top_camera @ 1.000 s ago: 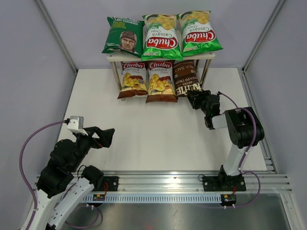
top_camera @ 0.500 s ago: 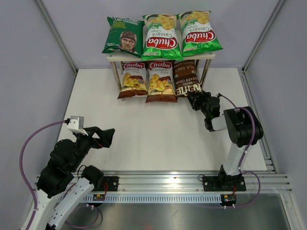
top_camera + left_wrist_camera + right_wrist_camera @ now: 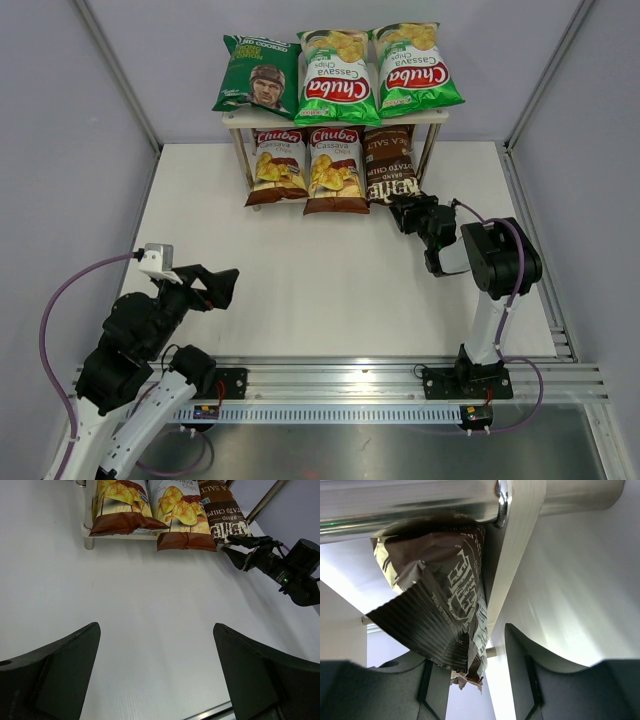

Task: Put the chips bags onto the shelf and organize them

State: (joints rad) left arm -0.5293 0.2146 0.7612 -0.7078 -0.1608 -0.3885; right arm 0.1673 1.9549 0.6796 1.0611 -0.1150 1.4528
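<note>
The shelf (image 3: 238, 119) stands at the back of the table. On its top board lie the dark green bag (image 3: 257, 75) and two bright green Chuba bags (image 3: 337, 75) (image 3: 415, 68). On the lower board lie two brown-and-white Chuba bags (image 3: 278, 165) (image 3: 335, 170) and the dark brown Kettle bag (image 3: 390, 160). My right gripper (image 3: 400, 212) is open at the Kettle bag's near end. In the right wrist view the bag's crimped corner (image 3: 440, 600) hangs between the jaws (image 3: 475, 650), against the left finger and clear of the right one. My left gripper (image 3: 225, 288) is open and empty over the near left of the table (image 3: 156, 627).
The shelf's lower board edge (image 3: 517, 545) and a silver rail (image 3: 410, 500) lie just beyond my right fingers. Grey walls enclose the table on three sides. An aluminium rail (image 3: 340, 375) runs along the near edge.
My right gripper has stayed almost still at the Kettle bag's near end. The left arm has not moved.
</note>
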